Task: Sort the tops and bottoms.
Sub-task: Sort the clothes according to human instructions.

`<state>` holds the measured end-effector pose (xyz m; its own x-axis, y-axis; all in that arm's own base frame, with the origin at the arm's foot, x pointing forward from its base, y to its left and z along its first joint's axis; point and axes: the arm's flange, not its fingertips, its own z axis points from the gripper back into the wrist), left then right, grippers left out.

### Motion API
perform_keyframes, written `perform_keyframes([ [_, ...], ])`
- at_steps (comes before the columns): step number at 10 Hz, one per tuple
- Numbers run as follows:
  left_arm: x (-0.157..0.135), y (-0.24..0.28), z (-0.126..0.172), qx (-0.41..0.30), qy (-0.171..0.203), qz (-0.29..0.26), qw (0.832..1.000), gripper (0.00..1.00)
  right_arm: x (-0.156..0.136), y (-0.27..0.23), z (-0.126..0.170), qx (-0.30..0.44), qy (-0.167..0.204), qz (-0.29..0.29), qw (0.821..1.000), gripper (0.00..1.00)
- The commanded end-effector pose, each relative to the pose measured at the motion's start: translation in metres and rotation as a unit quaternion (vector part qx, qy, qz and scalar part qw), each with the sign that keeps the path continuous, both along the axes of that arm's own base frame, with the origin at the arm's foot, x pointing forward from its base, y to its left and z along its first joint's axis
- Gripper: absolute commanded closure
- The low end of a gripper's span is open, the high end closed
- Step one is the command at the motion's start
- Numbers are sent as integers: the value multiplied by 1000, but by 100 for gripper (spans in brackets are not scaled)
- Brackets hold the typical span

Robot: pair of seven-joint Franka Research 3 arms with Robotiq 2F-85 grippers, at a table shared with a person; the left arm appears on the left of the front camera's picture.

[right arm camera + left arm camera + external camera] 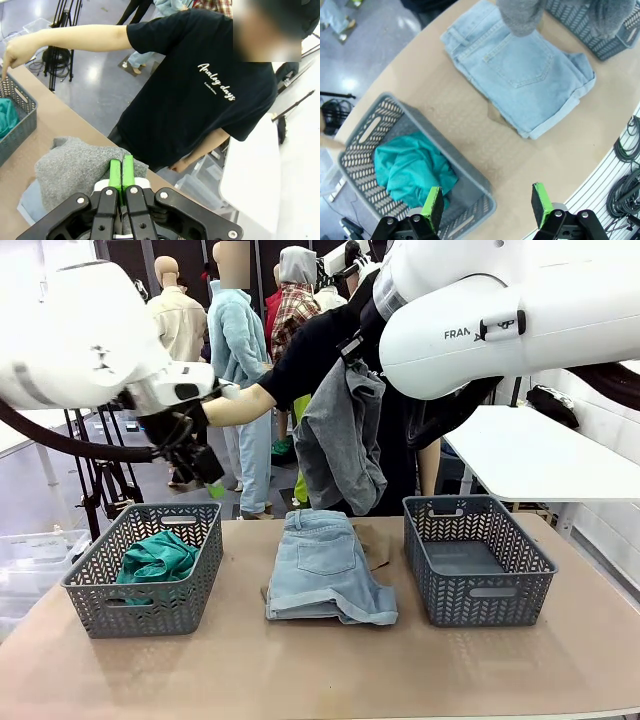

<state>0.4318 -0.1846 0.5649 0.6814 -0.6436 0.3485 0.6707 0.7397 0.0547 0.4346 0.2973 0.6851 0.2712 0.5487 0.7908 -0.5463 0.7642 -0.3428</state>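
Heather grey cloth top (340,435) clamped in right gripper (122,164), hanging above light blue denim shorts (325,565); left gripper (487,205) spread wide, empty

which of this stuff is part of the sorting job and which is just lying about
Job:
teal green cloth top in left grey plastic basket
heather grey top in right claw
light blue denim shorts
right grey plastic basket

Lying about:
white side table
black coiled cables
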Motion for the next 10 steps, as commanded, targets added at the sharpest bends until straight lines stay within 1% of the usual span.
perform_keyframes([
  [1, -19, 56, 6, -13, -6, 17, 1000, 9, -3, -4, 0, 12, 2, 1, 1000, 100],
  [3, -30, 104, 15, -2, -8, 21, 1000, 9, -3, -4, 0, 12, 2, 1, 1000, 100],
  [4, -43, 123, 29, 1, -19, 36, 999, 9, -3, -4, 0, 12, 2, 1, 1000, 100],
  [5, -56, 138, 44, 2, -39, 50, 998, 9, -3, -4, 0, 12, 2, 1, 1000, 100],
  [8, -85, 156, 87, 39, -78, 70, 994, 9, -3, -4, 0, 12, 2, 1, 1000, 100],
  [9, -91, 161, 98, 51, -95, 81, 991, 9, -3, -4, 0, 12, 2, 1, 1000, 100],
  [10, -95, 166, 102, 50, -106, 89, 989, 9, -3, -4, 0, 12, 2, 1, 1000, 100],
])
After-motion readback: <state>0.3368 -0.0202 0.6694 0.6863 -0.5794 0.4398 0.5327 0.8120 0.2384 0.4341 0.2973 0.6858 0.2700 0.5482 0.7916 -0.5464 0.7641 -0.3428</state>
